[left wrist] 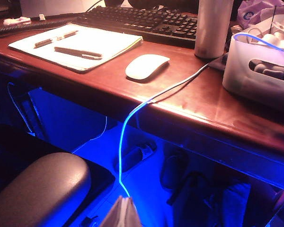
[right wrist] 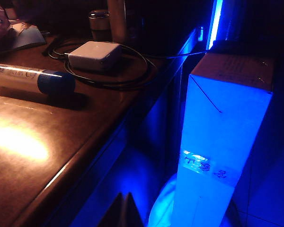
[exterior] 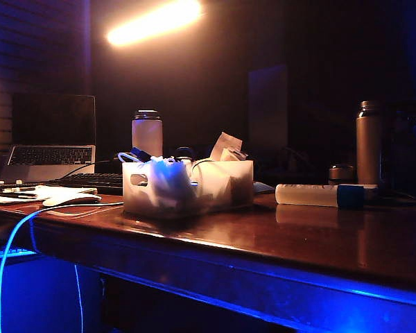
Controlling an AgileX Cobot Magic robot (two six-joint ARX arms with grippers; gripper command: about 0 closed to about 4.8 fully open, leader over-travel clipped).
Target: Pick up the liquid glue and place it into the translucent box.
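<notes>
1. My left pincer [left wrist: 122,213] shows only as pale fingertips at the lower edge of its wrist view, held above desk height in front of the desk [left wrist: 189,101], over the blue-lit floor; the tips look pressed together, so I read it as closed and empty.
2. My right pincer [right wrist: 124,210] is a dark pair of tips low in its wrist view, also above desk height; they meet with no gap, closed on nothing.
3. The liquid glue [exterior: 319,195] lies on its side on the desk's right part, a slim pale translucent tube with its blue cap [right wrist: 56,82] pointing away from the box.
4. The translucent box [exterior: 187,186] sits well apart from the glue toward the desk's middle, frosted white, an oval handle cut-out in its end, stuffed with cables and papers.
5. Behind the glue I see a white power brick [right wrist: 94,55] ringed by dark cable, and a tall metallic flask [exterior: 368,142].
6. Left of the box: a white insulated bottle [exterior: 147,133], black keyboard [left wrist: 142,20], white mouse [left wrist: 146,66], a notepad [left wrist: 78,42] with 2 pens, and a laptop [exterior: 50,154].
7. The desk is glossy reddish-brown wood; the room is dark, 1 warm lamp glare above, blue light underneath.
8. Neither arm appears in the exterior view.
</notes>
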